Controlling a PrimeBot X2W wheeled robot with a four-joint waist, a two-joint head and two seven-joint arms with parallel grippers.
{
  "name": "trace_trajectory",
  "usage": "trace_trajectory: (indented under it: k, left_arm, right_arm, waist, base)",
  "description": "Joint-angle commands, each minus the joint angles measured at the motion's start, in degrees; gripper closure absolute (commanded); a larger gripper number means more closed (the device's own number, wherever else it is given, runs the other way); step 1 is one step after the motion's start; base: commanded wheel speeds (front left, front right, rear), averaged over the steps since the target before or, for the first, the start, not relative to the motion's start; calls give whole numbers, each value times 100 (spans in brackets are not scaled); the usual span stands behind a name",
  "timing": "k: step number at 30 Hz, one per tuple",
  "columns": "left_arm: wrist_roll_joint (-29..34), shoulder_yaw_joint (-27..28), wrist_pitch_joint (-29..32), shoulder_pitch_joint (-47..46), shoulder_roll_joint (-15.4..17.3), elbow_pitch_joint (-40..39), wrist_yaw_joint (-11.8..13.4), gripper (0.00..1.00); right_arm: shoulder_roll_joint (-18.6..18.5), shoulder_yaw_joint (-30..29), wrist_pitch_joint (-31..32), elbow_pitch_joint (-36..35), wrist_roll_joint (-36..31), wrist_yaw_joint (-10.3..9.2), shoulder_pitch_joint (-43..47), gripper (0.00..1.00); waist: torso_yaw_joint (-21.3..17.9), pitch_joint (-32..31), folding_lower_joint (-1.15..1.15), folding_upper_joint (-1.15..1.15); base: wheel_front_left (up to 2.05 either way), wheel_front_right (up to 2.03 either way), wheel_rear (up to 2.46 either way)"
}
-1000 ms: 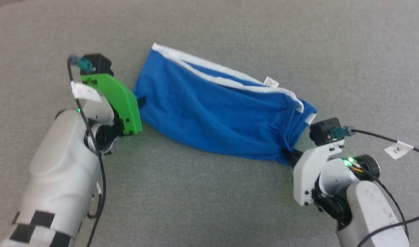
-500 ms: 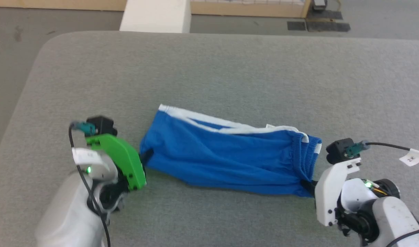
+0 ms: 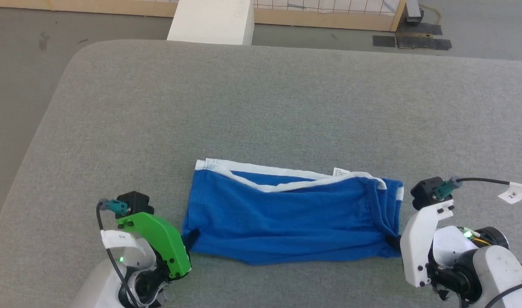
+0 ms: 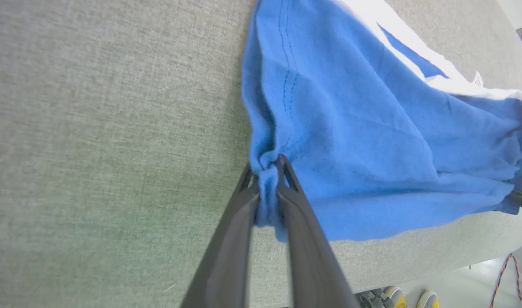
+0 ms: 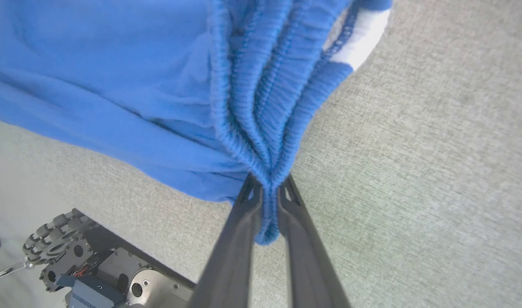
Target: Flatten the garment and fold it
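Jaws of left gripper (image 4: 265,169) and right gripper (image 5: 268,183) each clamp one end of the garment (image 3: 286,218), stretched flat at lower centre on the tabletop (image 3: 261,107); folding apparently remains.

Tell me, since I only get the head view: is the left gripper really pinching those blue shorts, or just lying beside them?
Observer: Pinching. The left wrist view shows the left gripper closed on a bunched bit of the garment at its edge.
Operator: And the other one?
Observer: The right wrist view shows the right gripper clamped on the gathered waistband, pleated into ridges.
Operator: Anything lower down?
Observer: Past the table edge, that view shows grey machinery with a roller wheel.
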Motion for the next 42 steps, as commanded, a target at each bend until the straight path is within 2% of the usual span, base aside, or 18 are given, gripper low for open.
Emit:
trace_trajectory:
  k: [1,2,9,13,19,24,27,30,36,42]
  left_arm:
    - [12,14,-42,90,1,27,39,0]
    - [9,20,-58,93,-5,35,49,0]
    - [22,122,-114,126,130,-39,125,0]
    - [79,352,-428,168,266,-304,213,0]
    - [560,872,-1923,299,465,-836,212,0]
    - [1197,1062,-3510,471,491,-1103,76,0]
    - [1575,1043,-4141,532,471,-1168,-12,0]
    - [2154,1198,-4350,601,228,-1437,-197,0]
    - [2564,1731,-4355,754,-327,-1707,-491,0]
    - [2930,2035,-4356,785,-652,-1657,-851,0]
  right_arm:
    - [-11,-3,-14,23,-21,-12,23,56]
    - [-5,1,-32,43,-42,-12,33,0]
    - [77,-56,-137,22,-2,-12,143,0]
    - [98,-196,-222,-170,13,-12,236,0]
    - [229,-555,-556,-523,-162,-12,296,0]
    - [338,-644,-773,-578,-338,-12,275,0]
    - [387,-639,-831,-516,-433,-12,226,0]
    - [470,-601,-822,-241,-590,-12,100,0]
    - [496,-589,-871,147,-767,-12,-87,0]
    - [507,-554,-886,572,-855,-12,-211,0]
  waist:
    - [-6,-8,0,0]
    - [-14,-17,0,0]
    - [-71,-133,0,0]
    - [-100,-226,0,0]
    - [-115,-268,0,0]
    - [-62,-202,0,0]
    - [-11,-135,0,0]
    - [66,3,0,0]
    - [136,219,0,0]
    - [187,351,0,0]
  base:
    - [0,0,0]
    - [0,0,0]
    - [0,0,0]
    - [0,0,0]
    - [0,0,0]
    - [0,0,0]
    - [0,0,0]
    - [0,0,0]
    - [0,0,0]
    - [0,0,0]
